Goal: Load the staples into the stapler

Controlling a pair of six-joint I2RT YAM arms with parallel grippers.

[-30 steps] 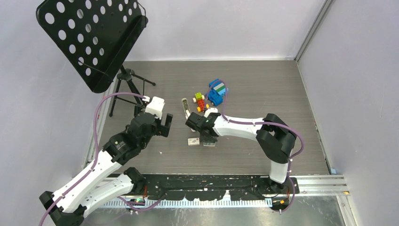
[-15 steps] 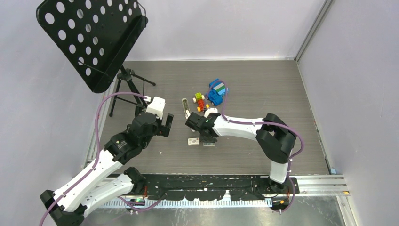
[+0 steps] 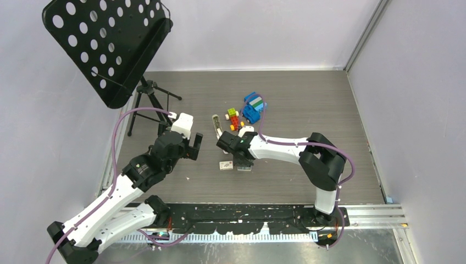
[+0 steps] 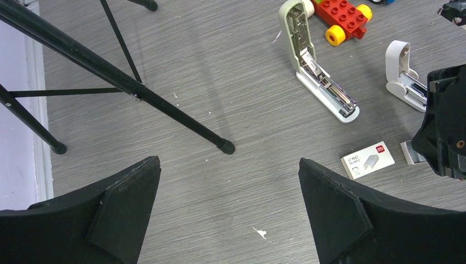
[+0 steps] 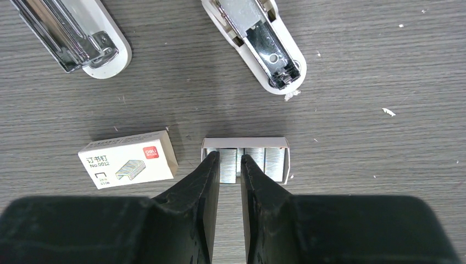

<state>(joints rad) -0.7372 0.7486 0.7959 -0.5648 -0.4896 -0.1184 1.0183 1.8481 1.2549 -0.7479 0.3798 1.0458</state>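
The stapler (image 4: pixel 321 82) lies opened out flat on the table, its metal magazine facing up; it also shows in the top view (image 3: pixel 217 125) and at the top left of the right wrist view (image 5: pixel 77 38). Several silvery strips of staples (image 5: pixel 272 163) lie in a small open white tray (image 5: pixel 244 142). My right gripper (image 5: pixel 229 160) points down into this tray, its fingers nearly together on either side of one strip. In the top view the right gripper (image 3: pixel 242 163) sits over the tray. My left gripper (image 4: pixel 228 165) is wide open and empty, above bare table left of the stapler.
A whitish staple box (image 5: pixel 127 159) with a red label lies just left of the tray. A second, smaller white stapler lies beyond the tray. A red toy car (image 4: pixel 340 16) and a blue toy truck (image 3: pixel 253 107) stand further back. A black music stand (image 3: pixel 104 44) has tripod legs (image 4: pixel 137 91) at the left.
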